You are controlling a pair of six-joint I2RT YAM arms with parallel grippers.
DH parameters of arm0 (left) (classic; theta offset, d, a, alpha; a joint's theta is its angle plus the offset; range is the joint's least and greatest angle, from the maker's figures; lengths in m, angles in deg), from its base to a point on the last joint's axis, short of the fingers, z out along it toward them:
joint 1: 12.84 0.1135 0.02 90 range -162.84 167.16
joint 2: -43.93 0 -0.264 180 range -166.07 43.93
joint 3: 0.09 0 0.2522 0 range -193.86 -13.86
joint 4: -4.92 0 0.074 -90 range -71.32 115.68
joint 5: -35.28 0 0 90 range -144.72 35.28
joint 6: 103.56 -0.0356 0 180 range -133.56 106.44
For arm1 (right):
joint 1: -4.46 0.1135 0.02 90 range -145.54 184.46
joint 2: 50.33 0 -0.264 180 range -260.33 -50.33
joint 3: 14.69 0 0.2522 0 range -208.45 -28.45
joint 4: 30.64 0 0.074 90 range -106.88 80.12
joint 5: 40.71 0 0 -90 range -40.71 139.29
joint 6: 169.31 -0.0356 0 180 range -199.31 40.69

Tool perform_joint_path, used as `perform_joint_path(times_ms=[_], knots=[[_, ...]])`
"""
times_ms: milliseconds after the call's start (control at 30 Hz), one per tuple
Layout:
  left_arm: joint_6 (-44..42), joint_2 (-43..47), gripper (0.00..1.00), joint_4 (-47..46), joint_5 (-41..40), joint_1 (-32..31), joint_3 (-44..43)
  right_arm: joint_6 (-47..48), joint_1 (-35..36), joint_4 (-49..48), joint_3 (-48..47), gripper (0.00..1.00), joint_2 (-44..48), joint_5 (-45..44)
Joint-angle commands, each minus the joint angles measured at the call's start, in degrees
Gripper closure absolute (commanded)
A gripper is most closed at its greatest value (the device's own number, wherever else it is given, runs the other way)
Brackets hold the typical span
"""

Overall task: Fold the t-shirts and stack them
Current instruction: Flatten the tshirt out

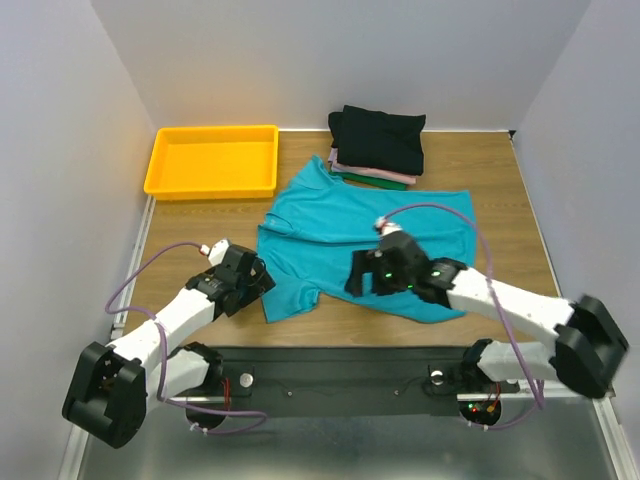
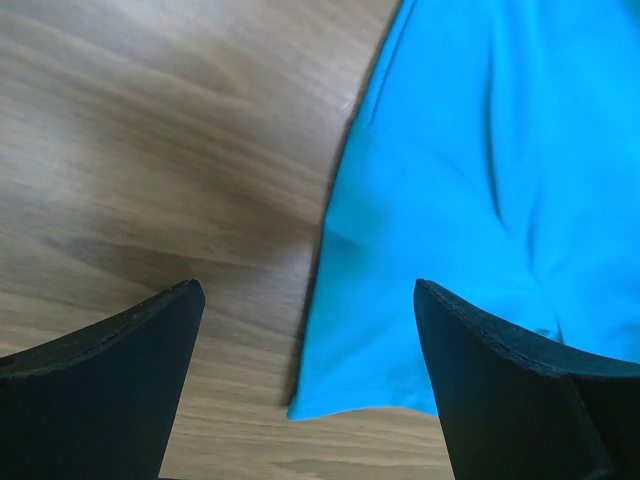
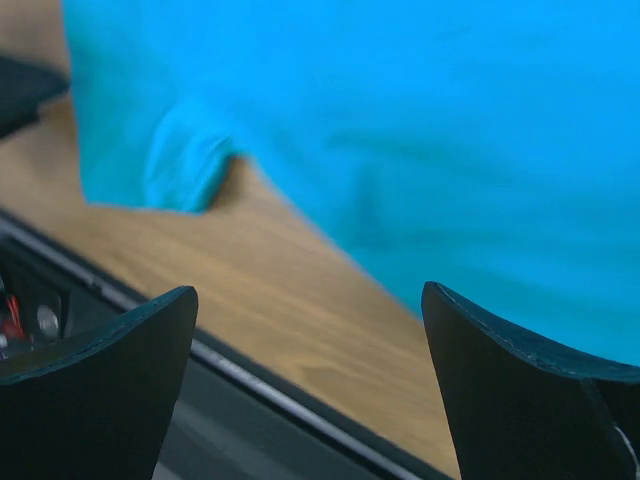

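Desk: wood, carrying everything here.
Teal t-shirt: spread flat mid-desk, unfolded, one sleeve pointing at the near-left.
Yellow tray: far left, apart from the shirt.
Folded stack: black shirt on top with pale pink and green edges beneath, at the far edge, just beside the teal t-shirt's upper end.
Right fingers: apart, over the teal t-shirt's near hem by the desk's front edge; not in contact with the cloth, and the view is blurred.
Left fingers: apart, gripping nothing; the sleeve's corner lies between them, nearer the right-hand one.
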Motion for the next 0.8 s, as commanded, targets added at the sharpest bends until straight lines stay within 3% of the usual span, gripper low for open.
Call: perform_joint_path(times_ms=[0,200,367,467,500,667,767], knots=[[2.1,1.8,0.01,-4.3,1.9,0.1,0.7,-6.8,14.6,-6.1,-7.0,0.01,-11.6,-8.2],[0.1,-2.1,0.02,-3.5,2.1,0.1,-1.3,-12.2,19.6,-7.4,-17.0,0.16,-28.7,-12.7],[-0.1,-1.3,0.02,-4.3,2.0,0.1,-0.2,-15.2,20.2,-8.0,-19.1,0.31,-33.3,-14.5],[-0.3,-0.8,0.02,-5.2,2.2,0.1,0.5,-17.6,20.2,-8.2,-19.3,0.51,-35.1,-15.4],[-0.5,-0.9,0.02,-5.2,2.2,0.1,0.6,-18.1,20.2,-8.3,-19.3,0.64,-35.5,-15.6],[-1.0,-1.3,0.02,-5.6,2.3,0.1,1.3,-19.4,20.2,-8.9,-19.1,0.73,-36.8,-15.5],[-1.2,-0.9,0.02,-5.4,1.6,0.1,1.4,-20.9,20.4,-8.9,-16.8,0.87,-35.5,-14.6]])
